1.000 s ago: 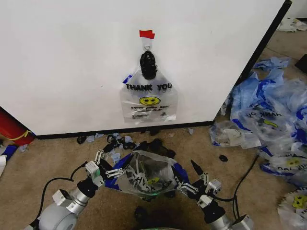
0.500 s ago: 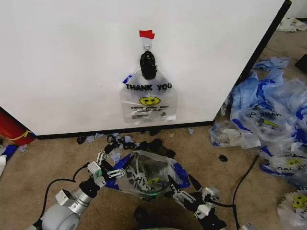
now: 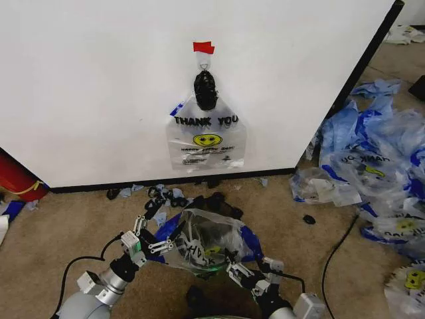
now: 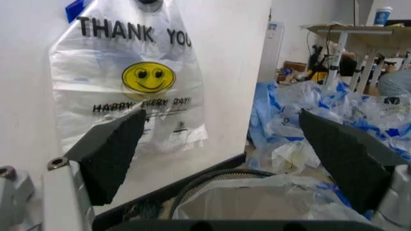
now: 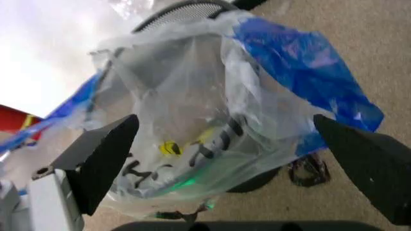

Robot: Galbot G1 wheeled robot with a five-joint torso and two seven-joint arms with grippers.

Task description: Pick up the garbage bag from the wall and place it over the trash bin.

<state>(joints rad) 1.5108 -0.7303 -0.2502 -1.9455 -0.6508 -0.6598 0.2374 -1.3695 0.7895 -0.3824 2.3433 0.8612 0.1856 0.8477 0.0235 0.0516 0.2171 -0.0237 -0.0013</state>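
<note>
Sitting over the trash bin (image 3: 206, 256) on the carpet is one garbage bag (image 3: 202, 242), draped across the rim with its blue handles spilling to both sides. Left gripper (image 3: 149, 232) is hovering just beside the bag's left edge, fingers spread wide, gripping nothing; the left wrist view is showing both pads apart with the bin rim (image 4: 212, 180) and bag plastic between them. Right gripper (image 3: 242, 276) is hanging near the bag's lower right side, jaws wide apart too, nothing held; the right wrist view is looking straight at the bagged bin (image 5: 205, 130) framed between its two pads. Another THANK YOU bag (image 3: 206, 133) is hanging from the hook (image 3: 204, 65) on the wall (image 3: 86, 80), under red tape (image 3: 203, 47). Loose bags (image 3: 372, 166) are piling up on the floor to the right.
</note>
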